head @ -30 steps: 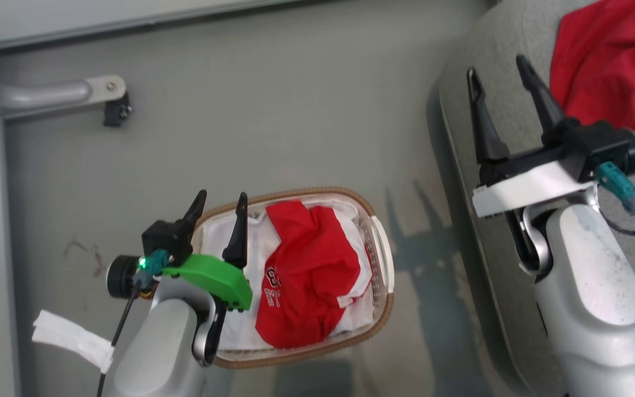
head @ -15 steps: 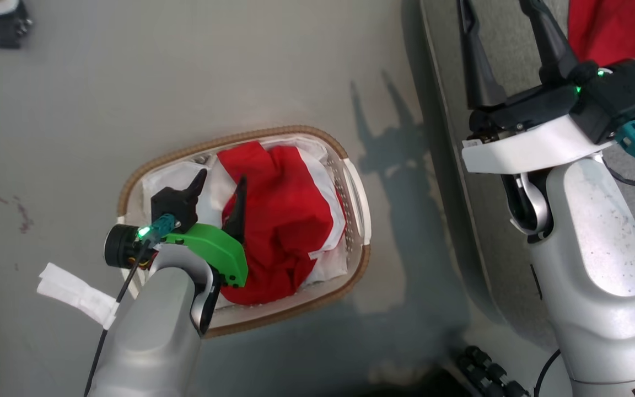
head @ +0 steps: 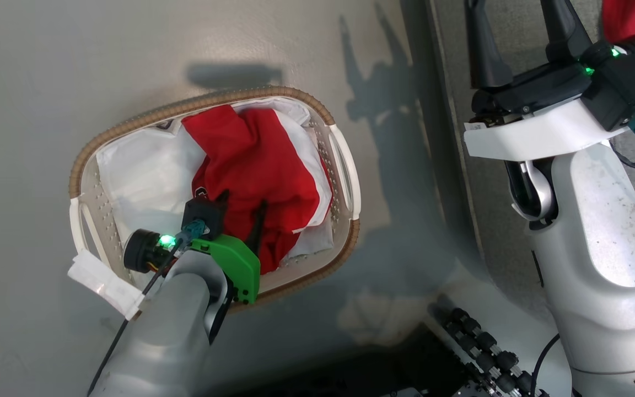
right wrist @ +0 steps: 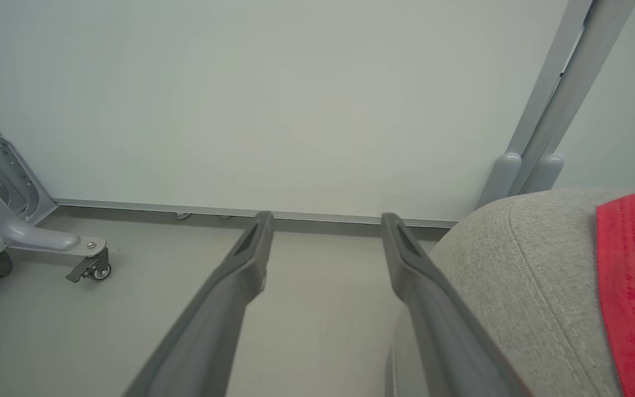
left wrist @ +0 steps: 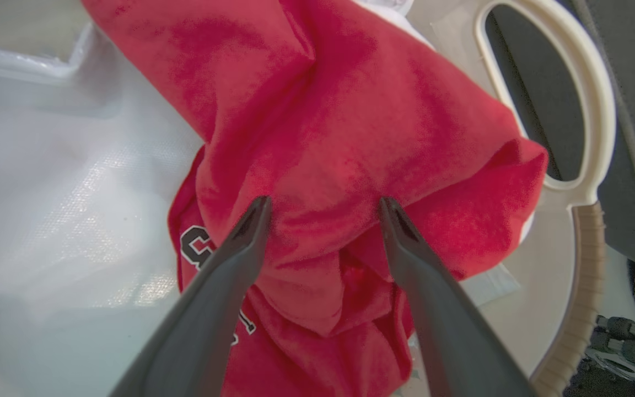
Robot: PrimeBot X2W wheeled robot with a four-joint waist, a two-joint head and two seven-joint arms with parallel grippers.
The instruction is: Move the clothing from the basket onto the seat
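Fingers of the left hand [left wrist: 324, 201] stand spread wide and open. Both tips are down against the crumpled red shirt [left wrist: 350, 121], with a fold of cloth between them not yet pinched. The shirt lies in the basket [head: 130, 124] under this hand, on a shiny white liner [head: 141, 171], and its lettering shows beside one finger. The right hand [right wrist: 327, 216] is open too and holds nothing. It hovers at the edge of the grey seat [right wrist: 516, 264], where a second red garment [right wrist: 631, 286] lies to its right.
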